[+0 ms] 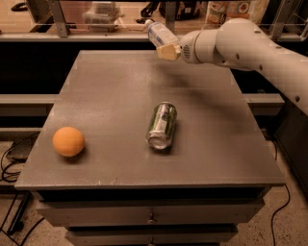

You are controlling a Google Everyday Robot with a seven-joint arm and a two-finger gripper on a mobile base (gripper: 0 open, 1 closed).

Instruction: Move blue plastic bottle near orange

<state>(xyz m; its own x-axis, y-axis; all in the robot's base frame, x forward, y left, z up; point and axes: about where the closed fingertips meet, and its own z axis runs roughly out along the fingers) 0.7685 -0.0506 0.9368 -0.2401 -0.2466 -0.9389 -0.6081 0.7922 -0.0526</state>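
A grey, scuffed surface tops a cabinet with 2 drawers, the upper showing a small knob. A pale ledge runs behind it at mid height on both sides. Beyond the far edge, metal posts stand before a warmly lit shelf with printed packages. Black cables lie on the left; 1 more trails over the speckled floor on the right. The claw hangs above the far edge, gripping the blue plastic bottle.

Pincer aloft, rear — can lies central.
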